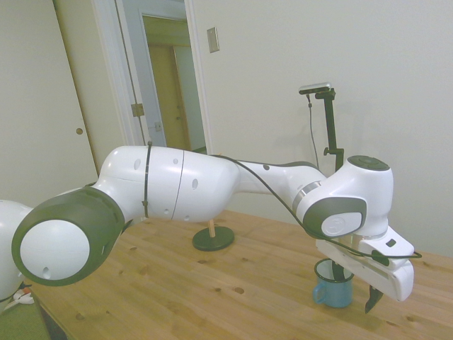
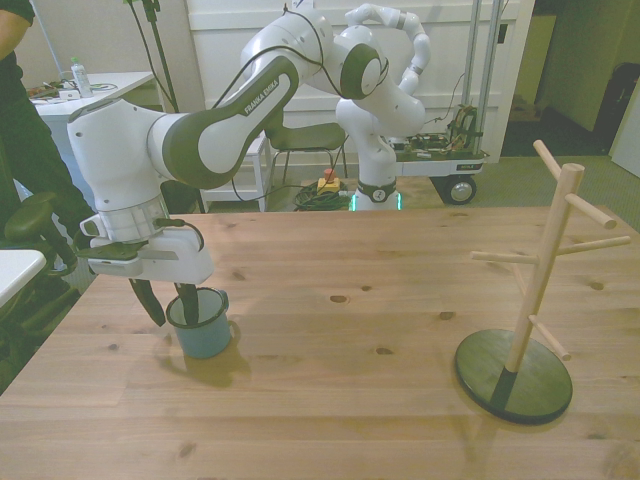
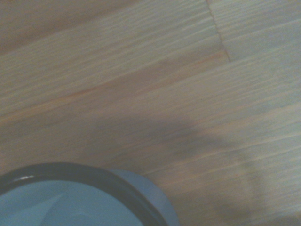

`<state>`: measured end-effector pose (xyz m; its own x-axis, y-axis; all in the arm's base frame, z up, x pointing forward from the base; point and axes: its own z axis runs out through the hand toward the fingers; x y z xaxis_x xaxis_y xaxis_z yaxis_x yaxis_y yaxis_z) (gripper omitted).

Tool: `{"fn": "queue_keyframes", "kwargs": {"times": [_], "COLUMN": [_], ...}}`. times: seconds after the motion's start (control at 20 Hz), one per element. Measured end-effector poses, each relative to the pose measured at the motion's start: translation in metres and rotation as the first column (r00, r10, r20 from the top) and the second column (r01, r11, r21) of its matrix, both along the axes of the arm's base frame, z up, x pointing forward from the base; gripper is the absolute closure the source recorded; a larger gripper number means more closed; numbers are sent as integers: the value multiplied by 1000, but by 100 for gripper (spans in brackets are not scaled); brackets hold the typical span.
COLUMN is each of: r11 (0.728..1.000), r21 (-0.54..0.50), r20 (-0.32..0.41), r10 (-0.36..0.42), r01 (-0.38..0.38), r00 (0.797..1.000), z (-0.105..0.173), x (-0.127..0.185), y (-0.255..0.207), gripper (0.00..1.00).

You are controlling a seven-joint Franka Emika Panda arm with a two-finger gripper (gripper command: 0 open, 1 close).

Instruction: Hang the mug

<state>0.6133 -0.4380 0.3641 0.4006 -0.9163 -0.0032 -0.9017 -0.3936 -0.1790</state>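
I see my gripper [image 2: 170, 303] spread wide, straddling the mug [image 2: 203, 325] wall; only the front view shows the peg stand [image 2: 520, 318] whole, far right.

A small light-blue mug [image 2: 203, 322] with a white inside, a dark rim and a blue loop handle stands on a pale wooden worktop [image 2: 350, 370] whose planks show fine straight grain and scattered dark knots. In the wrist view the mug [image 3: 70, 202] shows its black glossy rim against blurred tan grain. The robot arm [image 1: 184, 188] is glossy white with dark grey joint caps, and a thin black cable runs along it. Its end effector [image 2: 168, 300] has a white body and black fingers [image 2: 150, 300]. The peg stand [image 2: 535, 290] is light natural wood on a round dark-green base. The wall behind is off-white.
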Motion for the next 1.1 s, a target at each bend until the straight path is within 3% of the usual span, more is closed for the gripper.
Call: {"fn": "queue_keyframes", "kwargs": {"times": [0.5, 1.1], "r11": [1000, 1000], "r21": [-16, -21], "r20": [1, 21], "r10": [3, 9], "r01": [-3, -8], "r00": [1000, 1000], "z": [-9, 8], "x": [-12, -17], "y": [-11, 0], "gripper": [100, 100]}}
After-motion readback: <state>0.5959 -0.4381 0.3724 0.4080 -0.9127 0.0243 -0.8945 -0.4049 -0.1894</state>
